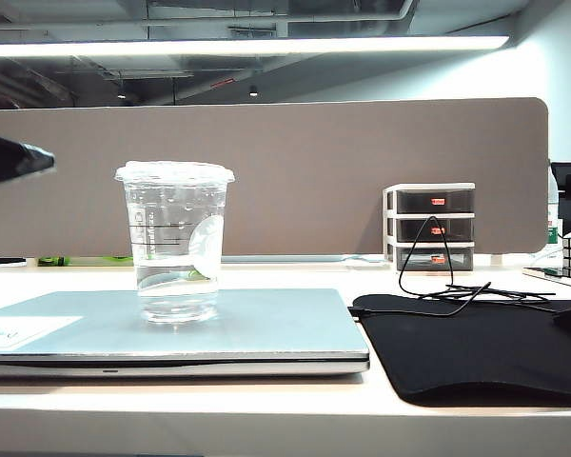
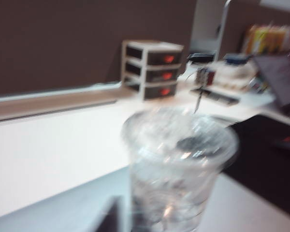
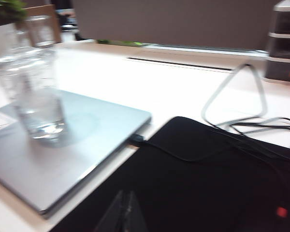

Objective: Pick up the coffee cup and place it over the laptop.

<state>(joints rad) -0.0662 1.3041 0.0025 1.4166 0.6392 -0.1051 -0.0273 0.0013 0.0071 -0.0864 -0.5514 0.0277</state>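
While my left gripper (image 1: 14, 160) hangs at the far left edge of the exterior view, clear of the cup, its jaw state cannot be read; the coffee cup (image 1: 175, 240) stands upright on the closed laptop (image 1: 266, 328), left of the lid's middle; the black mat (image 1: 476, 347) lies just beside the laptop; my right gripper (image 3: 125, 212) hovers over that mat, its fingers drawn together.
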